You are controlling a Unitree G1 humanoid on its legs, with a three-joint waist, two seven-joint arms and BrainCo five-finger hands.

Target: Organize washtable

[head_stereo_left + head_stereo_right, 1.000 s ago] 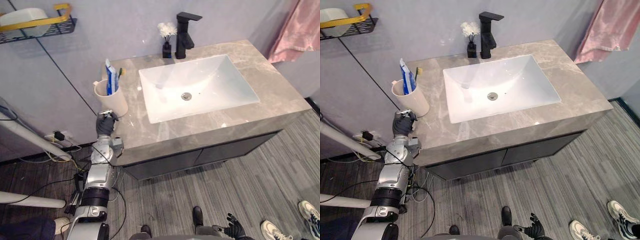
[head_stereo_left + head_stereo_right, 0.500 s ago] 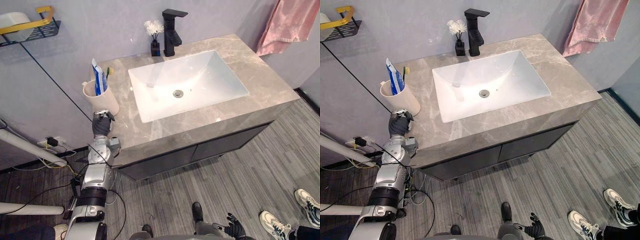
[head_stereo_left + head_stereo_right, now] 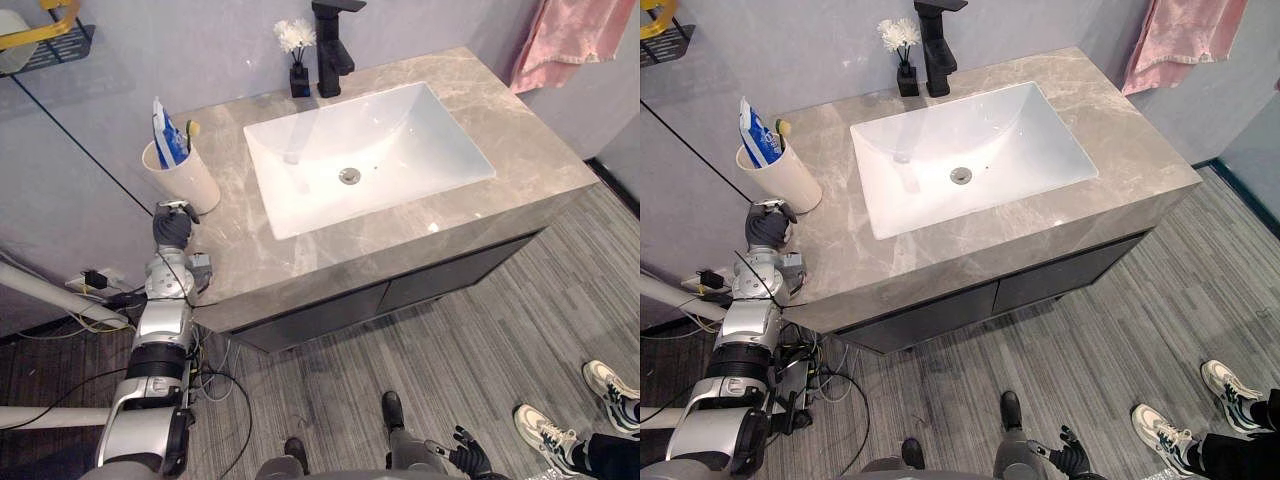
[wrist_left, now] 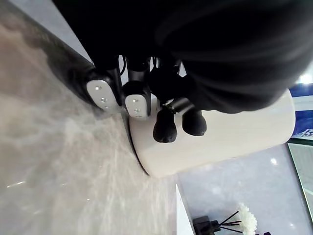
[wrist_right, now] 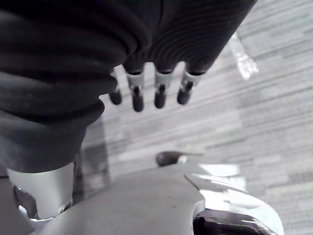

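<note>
**Cream cup standing at the washtable's left end**

The cream cup (image 3: 182,178) is standing upright on the grey marbled washtable (image 3: 540,150), left of the white basin (image 3: 365,150) and apart from it. A blue-and-white toothpaste tube (image 3: 163,130) and a toothbrush (image 3: 191,131) are leaning inside it, poking above the rim, the tube on the left. A small dark vase of white flowers (image 3: 295,55) is sitting at the back edge, just beside the black tap (image 3: 333,40).
</note>
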